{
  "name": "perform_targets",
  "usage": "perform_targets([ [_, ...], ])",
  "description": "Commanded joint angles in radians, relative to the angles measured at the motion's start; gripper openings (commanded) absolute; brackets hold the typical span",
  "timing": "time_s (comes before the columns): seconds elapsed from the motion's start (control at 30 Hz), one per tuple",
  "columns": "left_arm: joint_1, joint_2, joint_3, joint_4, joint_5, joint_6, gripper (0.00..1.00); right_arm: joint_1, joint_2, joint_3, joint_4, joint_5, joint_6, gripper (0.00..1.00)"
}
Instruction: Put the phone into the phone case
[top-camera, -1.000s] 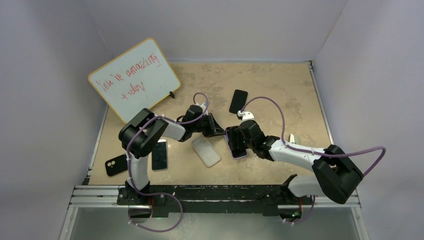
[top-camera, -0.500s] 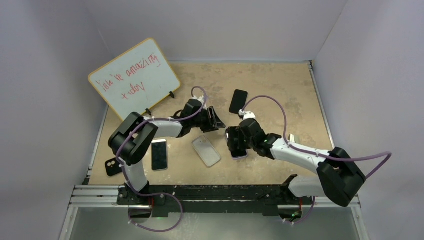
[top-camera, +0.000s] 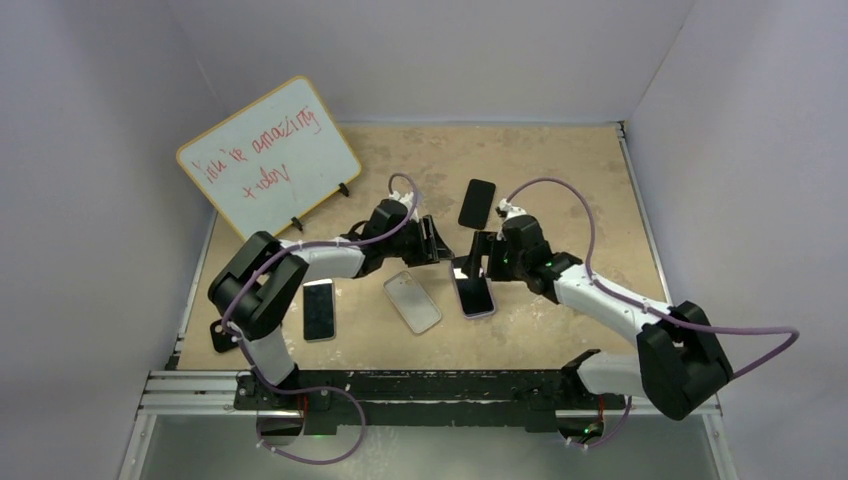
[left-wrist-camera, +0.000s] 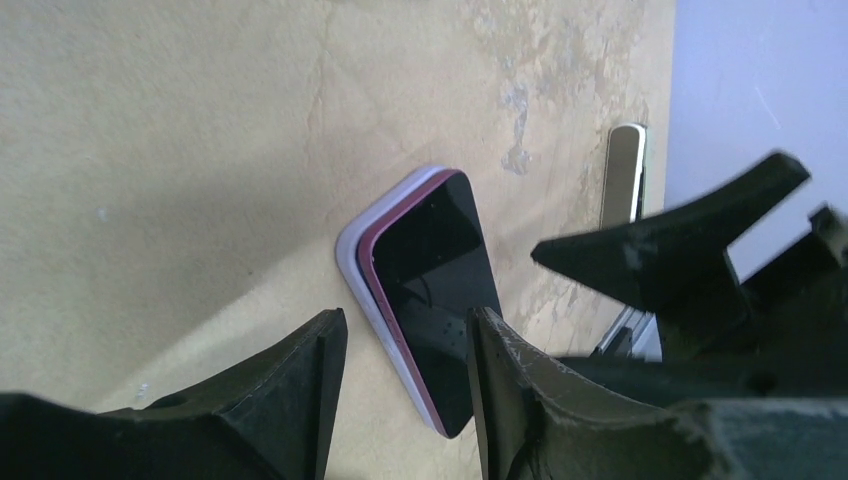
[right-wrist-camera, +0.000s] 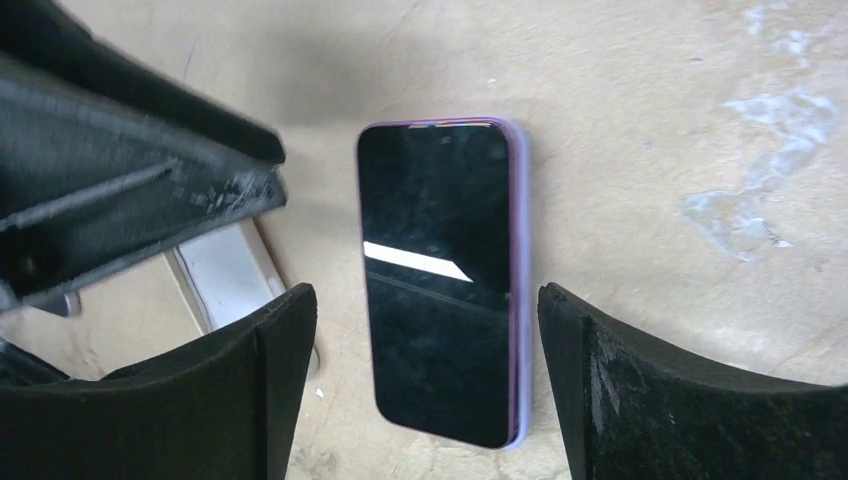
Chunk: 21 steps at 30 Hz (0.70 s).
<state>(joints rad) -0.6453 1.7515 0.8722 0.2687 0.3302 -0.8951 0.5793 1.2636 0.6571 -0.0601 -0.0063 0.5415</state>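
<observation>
The phone (top-camera: 474, 293), black screen up with a pink edge, lies in the lilac phone case (right-wrist-camera: 517, 290) on the tan table. In the left wrist view its pink edge (left-wrist-camera: 385, 300) shows above the case's rim (left-wrist-camera: 352, 262) along one long side. My right gripper (top-camera: 484, 256) is open and empty, just behind the phone; in its wrist view the fingers (right-wrist-camera: 425, 300) stand either side of it, apart from it. My left gripper (top-camera: 433, 243) is open and empty, to the phone's back left, its fingers (left-wrist-camera: 405, 345) apart and off the phone.
A clear case (top-camera: 413, 301) lies left of the phone. A black phone (top-camera: 477, 203) lies behind the grippers. Another phone (top-camera: 319, 308) and a black case (top-camera: 222, 335) lie at the near left. A whiteboard (top-camera: 270, 157) stands at the back left. A gold-edged object (left-wrist-camera: 625, 175) lies near the right wall.
My right gripper has lifted off the phone and pulled back towards the rear, leaving the phone lying in the lilac case. My left gripper has drawn back a little towards the rear.
</observation>
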Motion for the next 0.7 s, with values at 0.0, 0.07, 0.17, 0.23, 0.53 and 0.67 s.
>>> perform_targets([
  [0.0, -0.026, 0.032, -0.009, 0.06, 0.041, 0.006, 0.48, -0.106, 0.0, -0.045, 0.057, -0.189, 0.05, 0.81],
  [0.07, -0.034, 0.058, -0.006, 0.075, 0.059, -0.001, 0.48, -0.124, 0.003, -0.056, 0.057, -0.215, 0.049, 0.81],
  [0.17, -0.048, 0.077, -0.008, 0.073, 0.058, -0.004, 0.47, -0.135, 0.006, -0.081, 0.104, -0.261, 0.062, 0.83],
  [0.23, -0.055, 0.082, -0.013, 0.06, 0.05, 0.0, 0.46, -0.137, 0.008, -0.102, 0.125, -0.278, 0.079, 0.85],
  [0.53, -0.085, 0.091, -0.078, 0.089, 0.059, -0.013, 0.38, -0.145, 0.057, -0.156, 0.21, -0.316, 0.108, 0.95],
  [0.67, -0.103, 0.095, -0.077, 0.064, 0.058, -0.006, 0.3, -0.15, 0.065, -0.175, 0.292, -0.412, 0.148, 0.95],
])
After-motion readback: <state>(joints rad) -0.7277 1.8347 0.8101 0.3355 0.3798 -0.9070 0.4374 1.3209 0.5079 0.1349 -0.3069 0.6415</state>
